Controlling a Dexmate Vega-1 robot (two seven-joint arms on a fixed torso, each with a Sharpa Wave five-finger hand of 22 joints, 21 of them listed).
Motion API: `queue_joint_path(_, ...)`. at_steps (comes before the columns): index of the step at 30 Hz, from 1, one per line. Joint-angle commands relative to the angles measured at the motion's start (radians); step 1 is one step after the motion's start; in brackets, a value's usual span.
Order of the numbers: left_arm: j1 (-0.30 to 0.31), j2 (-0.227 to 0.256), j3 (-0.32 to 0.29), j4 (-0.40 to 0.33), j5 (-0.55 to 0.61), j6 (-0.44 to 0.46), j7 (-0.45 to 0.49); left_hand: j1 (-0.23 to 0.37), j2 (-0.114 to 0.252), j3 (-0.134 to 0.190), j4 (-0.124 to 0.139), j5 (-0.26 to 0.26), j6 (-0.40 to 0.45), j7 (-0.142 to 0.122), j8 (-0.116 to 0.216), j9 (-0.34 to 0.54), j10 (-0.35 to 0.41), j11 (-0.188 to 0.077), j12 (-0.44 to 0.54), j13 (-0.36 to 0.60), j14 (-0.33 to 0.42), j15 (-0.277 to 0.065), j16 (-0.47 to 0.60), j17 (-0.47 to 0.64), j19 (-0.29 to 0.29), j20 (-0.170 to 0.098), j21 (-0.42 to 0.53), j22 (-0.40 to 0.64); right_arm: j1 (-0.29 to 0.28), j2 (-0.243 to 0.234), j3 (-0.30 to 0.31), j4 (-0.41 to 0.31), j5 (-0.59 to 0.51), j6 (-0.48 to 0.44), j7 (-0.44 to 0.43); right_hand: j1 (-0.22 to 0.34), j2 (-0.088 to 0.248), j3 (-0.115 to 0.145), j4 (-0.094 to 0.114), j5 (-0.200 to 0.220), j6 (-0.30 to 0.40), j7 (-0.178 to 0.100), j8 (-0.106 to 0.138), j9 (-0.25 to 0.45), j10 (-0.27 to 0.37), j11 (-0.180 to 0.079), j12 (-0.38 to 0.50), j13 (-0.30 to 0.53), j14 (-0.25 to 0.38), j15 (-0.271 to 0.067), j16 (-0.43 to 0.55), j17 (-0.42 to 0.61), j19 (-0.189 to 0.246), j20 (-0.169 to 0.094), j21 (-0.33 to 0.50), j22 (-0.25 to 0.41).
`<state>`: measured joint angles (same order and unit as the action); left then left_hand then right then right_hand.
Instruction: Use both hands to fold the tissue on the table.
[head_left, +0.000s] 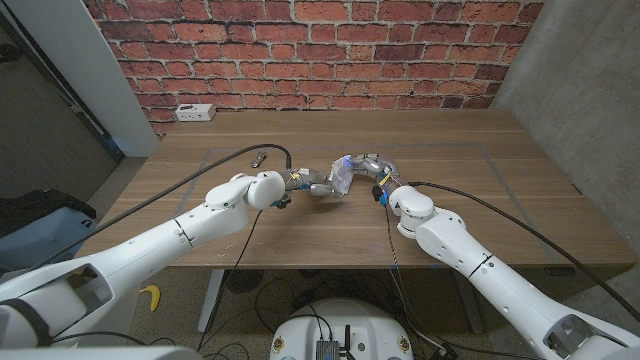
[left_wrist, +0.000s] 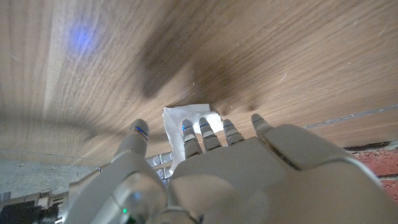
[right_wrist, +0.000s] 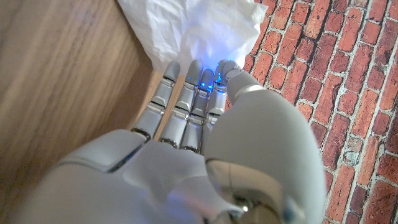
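Both hands are met at table centre w/ the white tissue (head_left: 343, 178) lifted between left hand (head_left: 312, 186) and right hand (head_left: 377, 178), only the right apparently pinching an edge; it's judged featherlight, limp, tear-prone, so corners are best gripped gently.

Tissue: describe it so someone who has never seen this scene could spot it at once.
Start at the wooden table in front of the brick wall and go to its middle, where the two white arms meet. The tissue is the small crumpled white sheet between the left hand and the right hand. It is the only soft white thing there; the small dark object lies apart.
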<state>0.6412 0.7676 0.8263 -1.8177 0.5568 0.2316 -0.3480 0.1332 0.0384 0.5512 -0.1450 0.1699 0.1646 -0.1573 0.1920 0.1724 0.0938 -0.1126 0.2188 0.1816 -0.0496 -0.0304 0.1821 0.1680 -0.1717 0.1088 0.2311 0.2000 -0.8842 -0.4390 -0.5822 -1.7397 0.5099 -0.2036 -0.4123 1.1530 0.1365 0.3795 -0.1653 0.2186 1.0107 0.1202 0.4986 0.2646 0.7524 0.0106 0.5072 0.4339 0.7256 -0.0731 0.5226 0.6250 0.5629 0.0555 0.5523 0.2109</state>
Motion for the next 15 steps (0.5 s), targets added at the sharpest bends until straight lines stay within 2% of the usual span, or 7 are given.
queue_joint_path(1, 0.005, 0.003, -0.007, -0.004, -0.005, 0.011, 0.002, 0.003, -0.007, 0.0, -0.006, 0.001, 0.007, 0.001, -0.001, 0.002, 0.005, -0.003, -0.003, 0.0, 0.004, -0.04, 0.005, 0.002, -0.007, -0.002, 0.009, 0.0, 0.073, 0.019, -0.075, 0.019, -0.145, -0.099, -0.057, 0.0, 0.002, -0.003, 0.011, -0.002, 0.008, -0.01, -0.007, 0.114, 0.001, 0.004, 0.013, 0.007, 0.019, -0.05, 0.019, 0.015, 0.011, -0.001, 0.01, 0.004)
queue_joint_path(6, 0.018, 0.013, -0.018, -0.026, 0.0, 0.039, 0.012, 0.005, -0.005, -0.001, -0.005, 0.003, 0.008, 0.012, -0.004, 0.003, -0.015, 0.025, -0.013, 0.001, 0.005, -0.036, 0.002, 0.002, -0.008, 0.0, 0.008, 0.0, 0.102, 0.019, -0.102, 0.024, -0.186, -0.155, -0.048, -0.004, 0.002, -0.007, 0.013, -0.004, 0.005, -0.018, -0.012, 0.109, 0.004, 0.01, 0.015, 0.008, 0.037, -0.053, 0.031, 0.025, 0.016, -0.003, 0.017, 0.005)
queue_joint_path(11, 0.041, 0.026, -0.037, -0.055, 0.0, 0.075, 0.032, 0.006, 0.0, -0.001, -0.002, 0.004, 0.01, 0.02, -0.004, 0.003, -0.015, 0.039, -0.013, 0.001, 0.019, -0.011, 0.005, 0.003, -0.007, 0.005, 0.008, 0.0, 0.133, 0.027, -0.144, 0.043, -0.259, -0.192, -0.06, -0.006, 0.002, -0.008, 0.013, -0.005, 0.006, -0.017, -0.016, 0.105, 0.002, 0.008, 0.015, 0.006, 0.045, -0.057, 0.037, 0.031, 0.017, -0.003, 0.022, 0.006)
queue_joint_path(15, 0.056, 0.034, -0.049, -0.07, -0.006, 0.089, 0.048, 0.005, 0.005, 0.0, 0.001, 0.004, 0.016, 0.022, -0.003, 0.003, -0.007, 0.046, -0.01, 0.002, 0.029, -0.004, 0.008, 0.003, -0.005, 0.01, 0.009, 0.001, 0.158, 0.034, -0.183, 0.056, -0.328, -0.225, -0.069, -0.006, 0.0, -0.007, 0.013, -0.006, 0.007, -0.017, -0.018, 0.102, 0.003, 0.006, 0.015, 0.004, 0.051, -0.057, 0.038, 0.032, 0.016, -0.003, 0.026, 0.007)
